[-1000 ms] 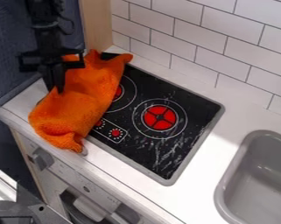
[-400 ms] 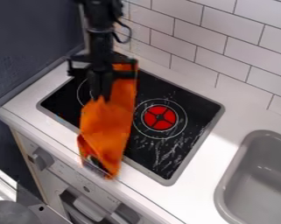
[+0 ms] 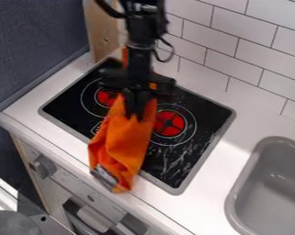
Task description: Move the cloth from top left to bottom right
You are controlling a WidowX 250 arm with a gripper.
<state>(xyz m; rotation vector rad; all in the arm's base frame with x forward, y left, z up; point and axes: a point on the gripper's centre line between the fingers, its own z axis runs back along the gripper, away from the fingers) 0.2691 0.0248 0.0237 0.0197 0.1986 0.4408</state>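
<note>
The black gripper [image 3: 137, 112] hangs over the middle of the black cooktop [image 3: 189, 160], shut on the orange cloth [image 3: 123, 144]. Below the gripper the cloth hangs bunched and narrow, its lower end with a grey patch reaching over the cooktop's front edge and the counter. Another bit of orange shows behind the arm, near the cooktop's back edge. The cloth and the arm cover part of both red burners.
At the right a grey sink [image 3: 275, 183] is set into the white counter [image 3: 220, 183]. White wall tiles [image 3: 251, 55] run along the back, with a wooden panel [image 3: 102, 30] at the back left. An oven knob is on the front below the counter.
The gripper has moved right from the top left, carrying the cloth with it. The cloth, spread over the cooktop's left side before, now hangs narrow over its middle, and the left burner shows.
</note>
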